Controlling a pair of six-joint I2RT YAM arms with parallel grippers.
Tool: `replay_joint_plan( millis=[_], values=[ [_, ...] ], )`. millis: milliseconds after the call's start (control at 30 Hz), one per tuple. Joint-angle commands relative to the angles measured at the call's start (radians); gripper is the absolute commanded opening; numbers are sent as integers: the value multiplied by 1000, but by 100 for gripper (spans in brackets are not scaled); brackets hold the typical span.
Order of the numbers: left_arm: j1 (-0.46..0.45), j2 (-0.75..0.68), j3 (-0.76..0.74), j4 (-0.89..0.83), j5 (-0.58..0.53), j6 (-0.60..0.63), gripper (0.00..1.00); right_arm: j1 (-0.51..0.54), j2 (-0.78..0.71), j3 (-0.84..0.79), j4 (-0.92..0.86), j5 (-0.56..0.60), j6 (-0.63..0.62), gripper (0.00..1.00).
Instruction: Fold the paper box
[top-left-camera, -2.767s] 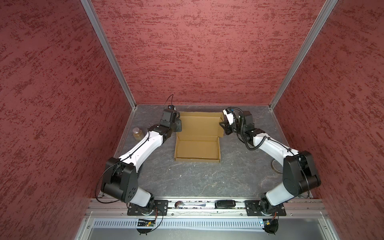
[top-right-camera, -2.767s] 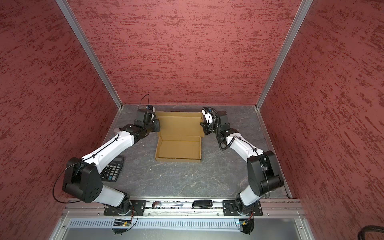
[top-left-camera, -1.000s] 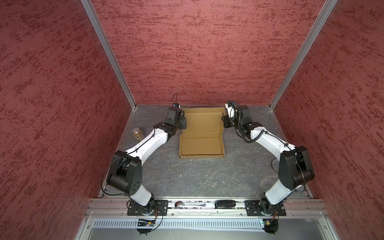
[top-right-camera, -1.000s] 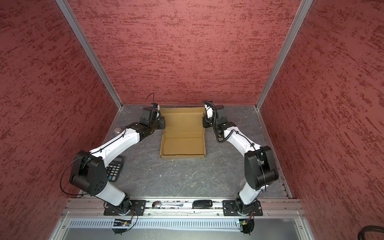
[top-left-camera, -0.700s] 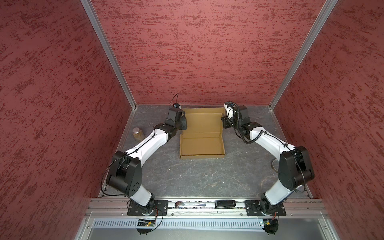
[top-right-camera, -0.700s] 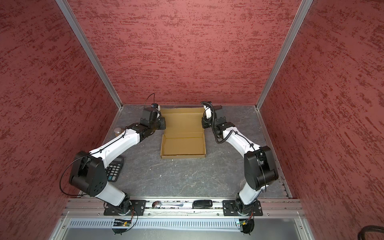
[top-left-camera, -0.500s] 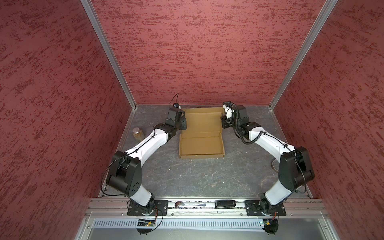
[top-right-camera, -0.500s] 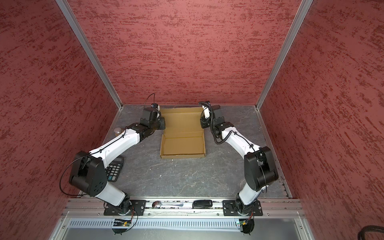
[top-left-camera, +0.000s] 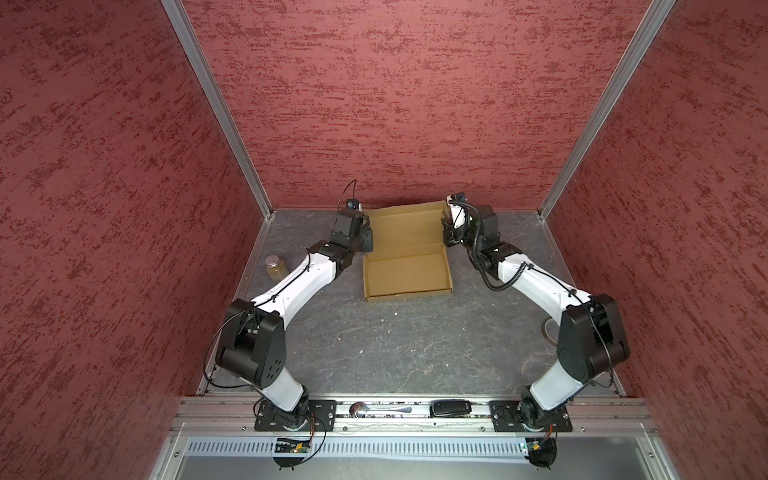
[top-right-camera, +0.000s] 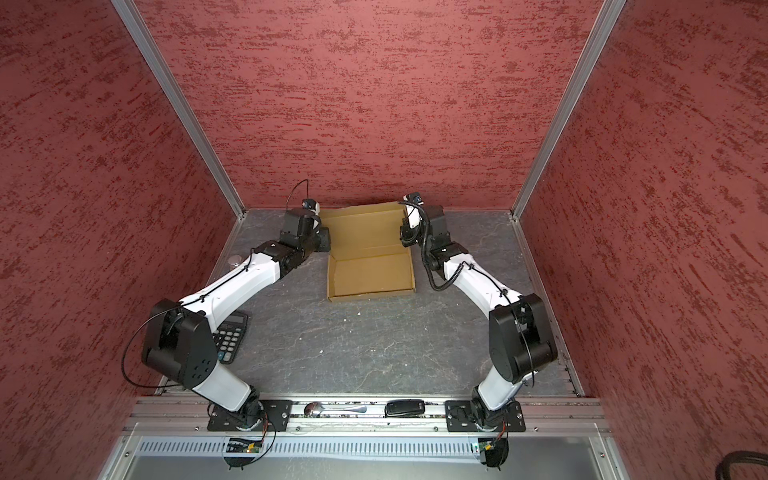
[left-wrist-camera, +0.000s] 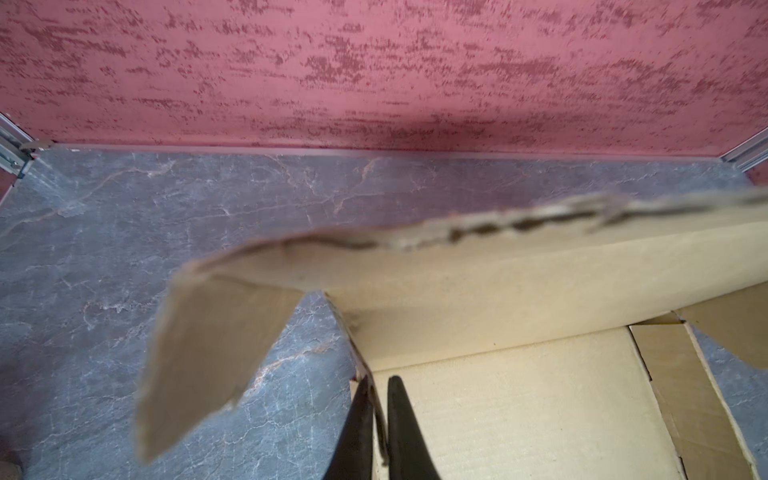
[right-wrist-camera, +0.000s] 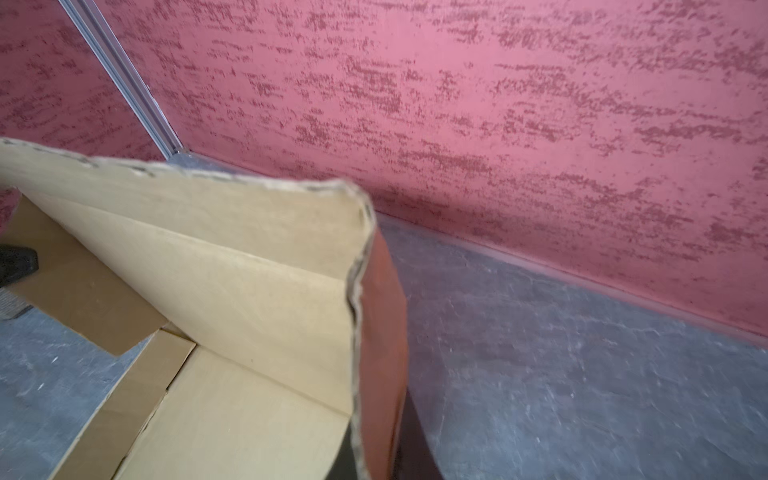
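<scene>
The tan paper box (top-left-camera: 407, 270) lies open at the far middle of the table in both top views (top-right-camera: 372, 272). Its shallow tray is toward the front and its back panel is raised toward the rear wall. My left gripper (top-left-camera: 368, 241) is shut on the panel's left edge. In the left wrist view the cardboard edge (left-wrist-camera: 519, 395) sits pinched in the left gripper (left-wrist-camera: 376, 380). My right gripper (top-left-camera: 446, 232) is shut on the upright right side flap. The right wrist view shows that flap (right-wrist-camera: 382, 332) between the dark fingers of the right gripper (right-wrist-camera: 376, 453).
A small jar (top-left-camera: 275, 266) stands by the left wall, and a calculator (top-right-camera: 230, 336) lies under the left arm. A tape roll (top-left-camera: 547, 330) is at the right edge. A spoon (top-left-camera: 374, 409) and a black device (top-left-camera: 451, 407) rest on the front rail. The rear wall is close behind the box.
Since the earliest frames both grippers and the box have shifted toward the rear wall and slightly right, and the back panel stands steeper. Over the last second both grippers moved.
</scene>
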Motion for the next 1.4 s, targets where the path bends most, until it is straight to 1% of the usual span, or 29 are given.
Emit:
replay_joint_plan(
  millis=[0,200,667,1000,1367],
  values=[
    [-34,-23,-59,85,100,16,10,40,-26,-86,157,-119,8,8],
    [-41,-46,-134,123,107,21,9,53,-29,-152,207,-116,24,8],
    [-49,-103,-213,111,102,24,9,91,-60,-200,221,-87,51,8],
    [-55,-152,-272,107,100,28,9,146,-62,-241,243,-14,72,9],
    [-63,-186,-337,105,87,31,9,182,-85,-319,300,33,98,11]
  ],
)
